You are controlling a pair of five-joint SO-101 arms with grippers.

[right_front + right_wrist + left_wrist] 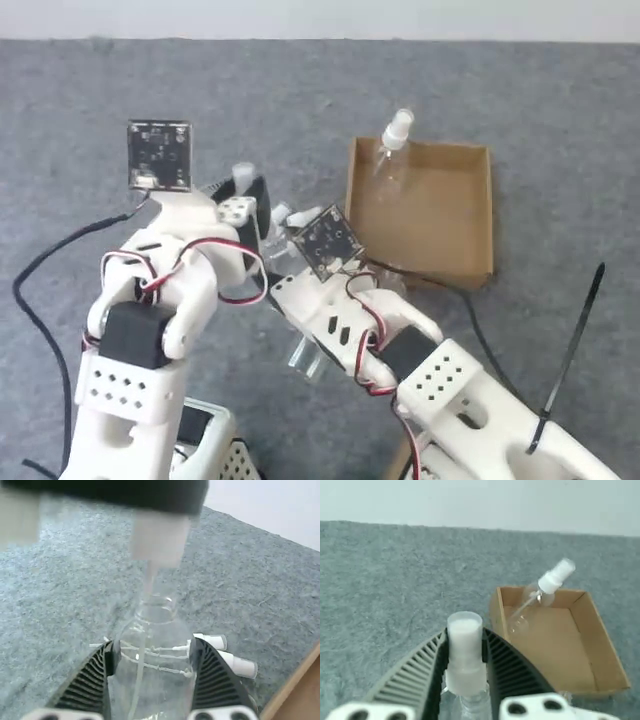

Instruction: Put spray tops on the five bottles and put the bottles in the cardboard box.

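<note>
Bottle (152, 665) is held upright, pinched by the right jaws. The left jaws grip a spray top (465, 650) just above its neck, tube inside. Another capped bottle (390, 155) leans in the box (440, 215). Three spare tops (239, 665) lie on the table (100, 100).

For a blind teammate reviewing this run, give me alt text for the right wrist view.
The right gripper clamps a clear bottle by its body while a white spray top hangs over the neck, its tube dipping inside. Three loose spray tops lie on the grey carpet beyond, near the cardboard box.
</note>
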